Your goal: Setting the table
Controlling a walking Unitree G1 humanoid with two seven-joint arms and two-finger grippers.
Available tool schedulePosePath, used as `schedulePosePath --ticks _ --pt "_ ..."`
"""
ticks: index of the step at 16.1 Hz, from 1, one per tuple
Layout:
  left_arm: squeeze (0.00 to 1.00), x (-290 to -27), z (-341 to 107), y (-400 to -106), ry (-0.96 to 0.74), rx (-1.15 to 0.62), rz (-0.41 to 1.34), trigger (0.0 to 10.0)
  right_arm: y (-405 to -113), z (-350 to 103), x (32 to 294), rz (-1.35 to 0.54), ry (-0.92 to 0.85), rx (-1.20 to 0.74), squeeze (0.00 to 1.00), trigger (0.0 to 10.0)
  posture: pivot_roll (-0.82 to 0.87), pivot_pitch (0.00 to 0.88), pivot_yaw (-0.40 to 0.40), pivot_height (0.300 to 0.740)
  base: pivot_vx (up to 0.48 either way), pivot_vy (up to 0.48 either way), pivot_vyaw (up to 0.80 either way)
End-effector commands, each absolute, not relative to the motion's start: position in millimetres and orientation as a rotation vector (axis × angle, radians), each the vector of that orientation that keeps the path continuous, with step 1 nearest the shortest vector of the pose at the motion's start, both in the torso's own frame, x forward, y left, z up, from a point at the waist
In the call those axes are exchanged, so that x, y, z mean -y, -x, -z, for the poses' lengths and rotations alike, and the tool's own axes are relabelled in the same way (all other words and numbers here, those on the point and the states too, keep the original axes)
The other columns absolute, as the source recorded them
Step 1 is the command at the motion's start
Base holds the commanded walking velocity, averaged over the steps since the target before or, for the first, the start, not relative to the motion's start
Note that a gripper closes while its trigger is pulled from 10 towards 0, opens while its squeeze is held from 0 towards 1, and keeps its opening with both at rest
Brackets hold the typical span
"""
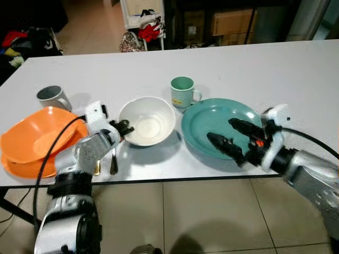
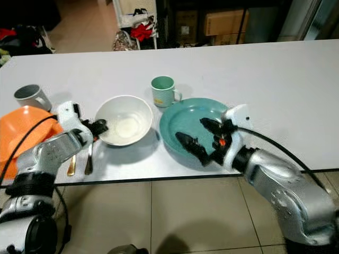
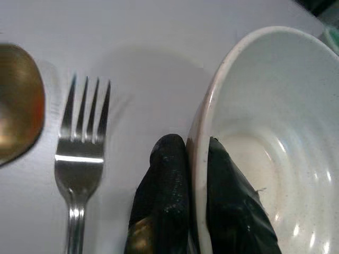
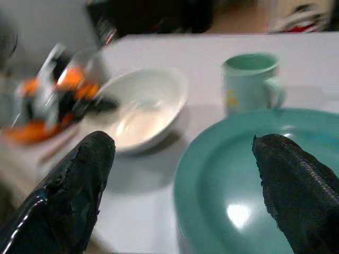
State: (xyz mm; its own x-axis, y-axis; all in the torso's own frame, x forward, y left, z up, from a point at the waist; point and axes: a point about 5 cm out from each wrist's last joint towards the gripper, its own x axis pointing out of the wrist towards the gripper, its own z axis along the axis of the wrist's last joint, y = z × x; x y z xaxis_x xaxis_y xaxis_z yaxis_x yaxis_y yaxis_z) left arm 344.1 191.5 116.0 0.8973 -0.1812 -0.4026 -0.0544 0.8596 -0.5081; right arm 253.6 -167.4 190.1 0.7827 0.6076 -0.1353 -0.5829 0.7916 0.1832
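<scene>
My left gripper (image 3: 197, 153) pinched on the left rim of the white bowl (image 1: 147, 120), glossy and empty, mid-table, my right gripper (image 1: 222, 133) spread wide over the teal plate (image 1: 209, 114) beside it

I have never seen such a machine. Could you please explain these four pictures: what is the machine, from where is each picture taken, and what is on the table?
It is a humanoid robot with two silver arms, each ending in a gripper with two black fingers. The two wide pictures come from cameras on its head, looking down at a white table. The two close-ups come from cameras on its wrists.

On the table are a white bowl, a teal plate, a green mug, a grey mug, orange dishes, a fork and a gold spoon.

The left gripper pinches the bowl's rim, one finger inside and one outside. The right gripper is open over the plate's near edge, holding nothing.
</scene>
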Motion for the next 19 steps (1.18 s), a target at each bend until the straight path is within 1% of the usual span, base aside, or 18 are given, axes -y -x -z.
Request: schedulePosePath --ticks 1,2,3,5,6,7,9,10,11,13,15,17,19 --pt "0.00 -190.6 -131.8 -345.3 0.553 -0.378 0.094 0.0 -261.9 -194.2 172.6 -0.565 -0.184 -0.172 0.99 10.0 0.02 0.000 0.101 0.740 0.000 0.000 0.00" --pt "0.00 -189.5 -134.1 -343.8 0.555 -0.357 0.102 0.0 -265.3 -194.2 172.0 -0.550 -0.216 -0.168 1.00 10.0 0.02 0.000 0.099 0.740 0.000 0.000 0.00" --pt "0.00 -187.5 -142.3 -339.8 0.558 -0.264 0.113 0.0 -275.7 -192.4 167.8 -0.514 -0.312 -0.154 1.00 10.0 0.02 0.000 0.092 0.740 0.000 0.000 0.00" --pt "0.00 -185.8 -151.9 -336.4 0.532 -0.184 0.127 0.0 -283.4 -189.9 164.9 -0.490 -0.358 -0.160 1.00 10.0 0.03 0.000 0.085 0.740 0.000 0.000 0.00" --pt "0.00 -183.7 -164.3 -332.8 0.473 -0.108 0.140 0.0 -286.7 -190.6 159.3 -0.516 -0.397 -0.166 1.00 10.0 0.03 0.000 0.079 0.740 0.000 0.000 0.00" --pt "0.00 -181.2 -171.3 -330.8 0.444 -0.072 0.153 0.0 -287.3 -192.0 155.9 -0.541 -0.411 -0.169 1.00 10.0 0.03 0.000 0.077 0.740 0.000 0.000 0.00" --pt "0.00 -169.6 -193.2 -324.3 0.325 0.045 0.196 0.0 -290.7 -193.6 150.2 -0.569 -0.443 -0.185 1.00 10.0 0.04 0.000 0.067 0.740 0.000 0.000 0.00" --pt "0.00 -163.7 -201.8 -320.7 0.280 0.101 0.213 0.0 -293.6 -191.9 148.5 -0.563 -0.449 -0.199 0.96 10.0 0.04 0.000 0.066 0.740 0.000 0.000 0.00" --pt "0.00 -159.4 -205.9 -317.8 0.232 0.132 0.226 0.0 -295.3 -191.3 147.7 -0.560 -0.459 -0.203 0.00 10.0 0.04 0.000 0.062 0.740 0.000 0.000 0.00" --pt "0.00 -155.4 -207.5 -313.5 0.158 0.172 0.204 0.0 -296.9 -198.2 144.1 -0.591 -0.512 -0.163 0.00 10.0 0.04 0.000 0.061 0.740 0.000 0.000 0.00" --pt "0.00 -154.9 -205.2 -310.6 0.150 0.181 0.193 0.0 -296.2 -202.3 142.9 -0.617 -0.512 -0.142 0.00 10.0 0.04 0.000 0.057 0.740 0.000 0.000 0.00" --pt "0.00 -153.2 -204.6 -306.2 0.166 0.190 0.197 0.0 -296.4 -201.9 139.6 -0.644 -0.477 -0.139 0.00 10.0 0.04 0.000 0.046 0.740 0.000 0.000 0.00" --pt "0.00 -151.2 -204.7 -301.2 0.197 0.208 0.205 0.0 -301.3 -192.9 137.1 -0.614 -0.400 -0.180 0.00 10.0 0.05 0.000 0.035 0.740 0.000 0.000 0.00"
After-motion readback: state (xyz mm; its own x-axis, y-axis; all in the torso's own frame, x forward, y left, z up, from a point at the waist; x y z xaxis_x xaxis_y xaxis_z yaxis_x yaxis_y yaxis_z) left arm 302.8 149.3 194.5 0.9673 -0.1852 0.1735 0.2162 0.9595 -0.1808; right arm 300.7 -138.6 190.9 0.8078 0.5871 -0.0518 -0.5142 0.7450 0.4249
